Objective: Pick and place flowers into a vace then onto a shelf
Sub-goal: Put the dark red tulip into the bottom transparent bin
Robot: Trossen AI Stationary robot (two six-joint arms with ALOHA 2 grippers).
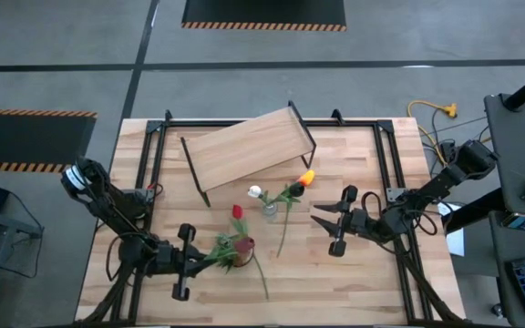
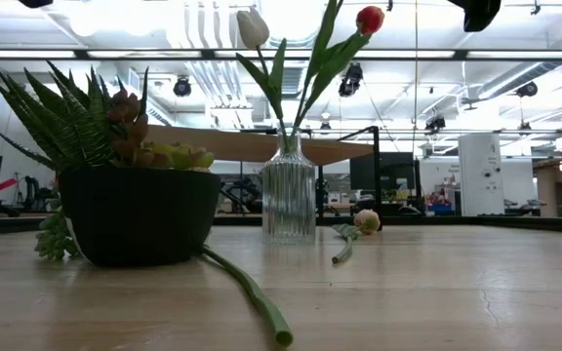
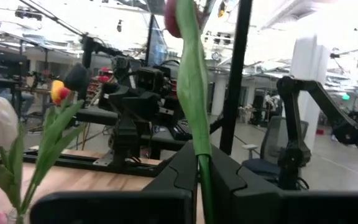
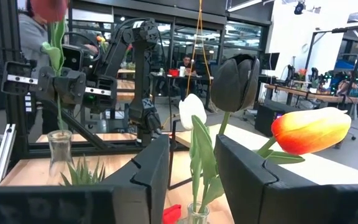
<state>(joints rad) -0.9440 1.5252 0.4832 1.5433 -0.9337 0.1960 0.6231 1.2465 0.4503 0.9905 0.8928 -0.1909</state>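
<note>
My left gripper [image 1: 210,257] sits near the table's near-left, beside the spiky pot plant [image 1: 237,251], and is shut on a red tulip [image 1: 237,212]. The clear ribbed vase [image 2: 289,200] stands mid-table and holds a white tulip [image 2: 252,27], an orange-red tulip [image 2: 369,18] and a dark tulip [image 4: 235,81]. My right gripper [image 1: 328,228] hovers open, right of the vase, touching nothing. One pale-headed flower [image 2: 363,222] lies flat on the table behind the vase. Another bare stalk [image 2: 252,292] lies beside the pot. The shelf [image 1: 249,146] stands at the far side. My left gripper pinches the red tulip's green stalk [image 3: 199,163] between its two fingers, which come in level from the table's left and lie across the stalk. The flower stands roughly upright, its head [image 3: 178,15] well above the fingers. The stalk's lower part shows below the fingers.
The dark pot of the spiky plant [image 2: 140,219] stands right next to my left gripper. In the right wrist view a clear glass neck [image 4: 58,152] shows below the held stalk. Black frame rails [image 1: 386,173] run along both table sides. A person shows in the room beyond.
</note>
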